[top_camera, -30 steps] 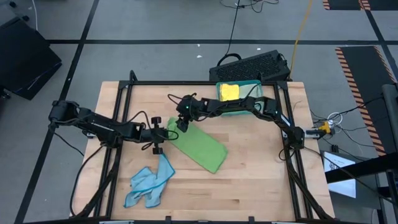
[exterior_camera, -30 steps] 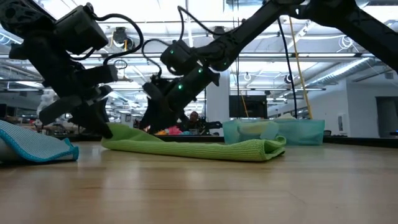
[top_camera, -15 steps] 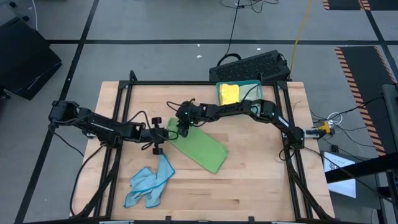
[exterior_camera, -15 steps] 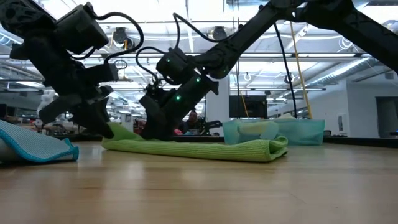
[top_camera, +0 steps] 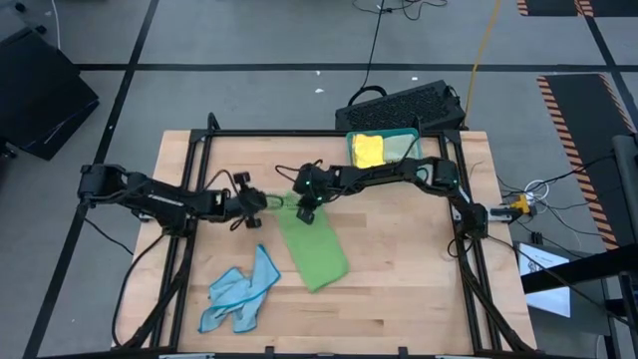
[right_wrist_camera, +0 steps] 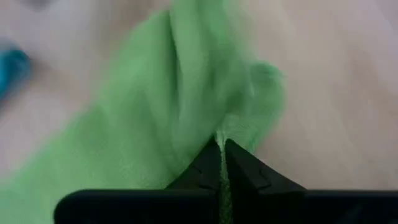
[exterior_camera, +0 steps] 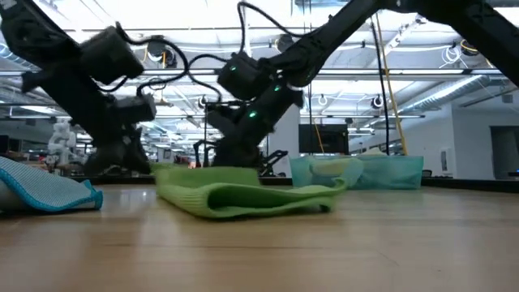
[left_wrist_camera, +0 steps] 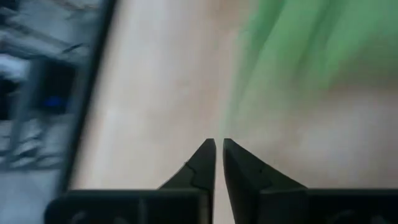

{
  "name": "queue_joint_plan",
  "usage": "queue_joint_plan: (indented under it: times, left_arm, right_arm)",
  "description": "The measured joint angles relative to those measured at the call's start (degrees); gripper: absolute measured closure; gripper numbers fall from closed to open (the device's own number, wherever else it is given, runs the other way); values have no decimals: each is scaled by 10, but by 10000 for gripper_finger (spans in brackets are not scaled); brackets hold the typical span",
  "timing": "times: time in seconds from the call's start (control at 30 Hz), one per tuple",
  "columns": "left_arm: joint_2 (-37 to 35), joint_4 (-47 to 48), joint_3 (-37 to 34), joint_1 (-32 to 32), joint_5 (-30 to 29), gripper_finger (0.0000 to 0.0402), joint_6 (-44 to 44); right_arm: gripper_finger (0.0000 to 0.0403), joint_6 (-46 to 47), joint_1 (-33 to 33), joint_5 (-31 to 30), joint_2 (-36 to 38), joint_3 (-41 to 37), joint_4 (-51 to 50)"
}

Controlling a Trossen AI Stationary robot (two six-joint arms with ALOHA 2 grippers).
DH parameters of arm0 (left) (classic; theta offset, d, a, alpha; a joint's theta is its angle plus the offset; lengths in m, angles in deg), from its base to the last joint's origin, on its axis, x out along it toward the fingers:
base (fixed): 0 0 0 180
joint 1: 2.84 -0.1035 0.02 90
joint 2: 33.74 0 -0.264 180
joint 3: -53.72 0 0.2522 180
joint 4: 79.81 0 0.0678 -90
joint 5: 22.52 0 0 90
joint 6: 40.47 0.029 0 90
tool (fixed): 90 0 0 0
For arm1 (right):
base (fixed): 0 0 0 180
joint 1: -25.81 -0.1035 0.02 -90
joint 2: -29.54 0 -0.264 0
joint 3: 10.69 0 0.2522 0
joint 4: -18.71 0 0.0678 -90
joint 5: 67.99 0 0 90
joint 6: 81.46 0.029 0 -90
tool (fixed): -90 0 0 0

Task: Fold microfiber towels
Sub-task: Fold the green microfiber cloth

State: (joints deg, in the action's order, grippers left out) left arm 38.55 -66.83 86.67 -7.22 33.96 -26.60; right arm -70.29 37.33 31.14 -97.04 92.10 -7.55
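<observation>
Light blue towel (top_camera: 237, 295) crumpled at near-left of green towel (top_camera: 312, 249), apart from it. Left pincer (top_camera: 267, 201) closed at the green towel's far-left corner, holding nothing. Right pincer (top_camera: 306, 212) clamped on the far edge, fabric between fingertips. Green towel mid-counter (top_camera: 419, 269). Yellow towel (top_camera: 369, 149) in teal tray (top_camera: 410, 133), beyond.

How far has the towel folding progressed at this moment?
Done: a yellow towel lies in the teal tray. In hand: the right pincer is shut on a corner of the bright green towel, which is folded into a long strip on the table; the left pincer is shut, empty, just off the towel. Left: the green towel needs further folds, and the light blue towel lies crumpled, untouched.
</observation>
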Motion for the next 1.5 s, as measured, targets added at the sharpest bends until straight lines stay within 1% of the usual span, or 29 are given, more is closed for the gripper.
queue_joint_plan:
  times: [0.03,0.07,0.13,0.23,0.3,0.37,0.4,0.47,0.53,0.6,0.67,0.77,0.83,0.9,0.97,1.03,1.1,1.17,1.27,1.37,1.43,1.5]
  left_arm:
    - [0,-27,-3,-16,-2,371,29]
    - [1,-62,-3,-30,12,371,58]
    - [-1,-114,1,-57,62,371,113]
    - [1,-131,-1,-101,122,371,174]
    - [0,-145,-1,-126,169,371,171]
    - [0,-144,0,-148,206,371,116]
    - [0,-142,0,-156,220,371,71]
    - [0,-142,0,-167,242,371,-49]
    - [0,-128,0,-175,269,370,-146]
    - [0,-109,0,-175,312,368,-198]
    - [0,-104,0,-168,340,353,-242]
    - [0,-101,0,-161,341,305,-304]
    - [0,-107,0,-160,335,264,-347]
    - [3,-107,0,-160,316,221,-401]
    - [13,-113,0,-159,302,181,-450]
    - [22,-120,0,-159,302,149,-478]
    - [39,-129,5,-157,300,126,-489]
    - [61,-126,15,-154,297,113,-498]
    - [105,-128,39,-155,292,107,-505]
    - [157,-132,72,-165,285,106,-502]
    - [189,-136,94,-171,284,111,-488]
    - [216,-137,112,-175,280,133,-462]
  right_arm:
    - [394,11,1,0,10,-9,-9]
    - [387,19,2,-2,17,-18,-13]
    - [364,22,2,-25,28,-24,-6]
    - [311,10,5,-63,59,-32,-22]
    - [271,-3,15,-81,80,-34,-20]
    - [231,-16,28,-92,100,-39,-31]
    - [213,-25,33,-92,110,-43,-35]
    - [181,-46,42,-91,129,-51,-32]
    - [157,-77,49,-89,151,-64,-34]
    - [141,-126,53,-88,167,-81,-19]
    - [134,-175,57,-89,181,-103,-17]
    - [133,-201,63,-89,189,-127,9]
    - [136,-191,68,-88,190,-131,12]
    - [139,-186,71,-87,183,-130,16]
    - [139,-193,72,-73,177,-130,8]
    - [138,-203,69,-50,171,-131,8]
    - [137,-216,66,-42,172,-131,9]
    - [138,-229,65,-43,174,-130,12]
    - [138,-240,73,-43,173,-130,14]
    - [138,-243,87,-10,173,-130,18]
    - [138,-239,94,14,173,-130,20]
    - [138,-238,98,17,173,-130,20]
